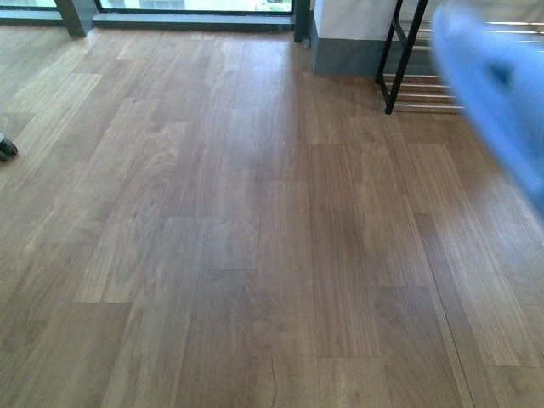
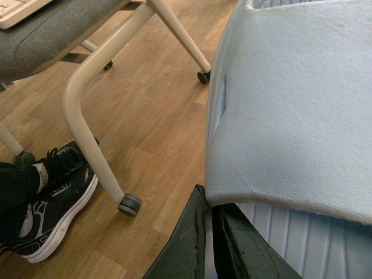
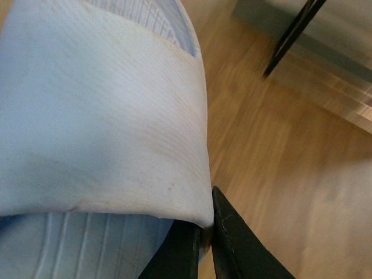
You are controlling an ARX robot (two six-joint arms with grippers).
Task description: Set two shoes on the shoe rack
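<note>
The left hand (image 2: 210, 216) pinches 1 pale blue slide (image 2: 290, 104) and the right hand (image 3: 203, 229) pinches the other slide (image 3: 99, 104), both apparently held above the floor (image 1: 212, 212) for carrying to the shoe rack (image 1: 399, 59).

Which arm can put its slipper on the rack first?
Probably right: the right end effector pinches a blue slipper with the shoe rack close. The left end effector holds the other slipper near a chair, no rack in view.
</note>
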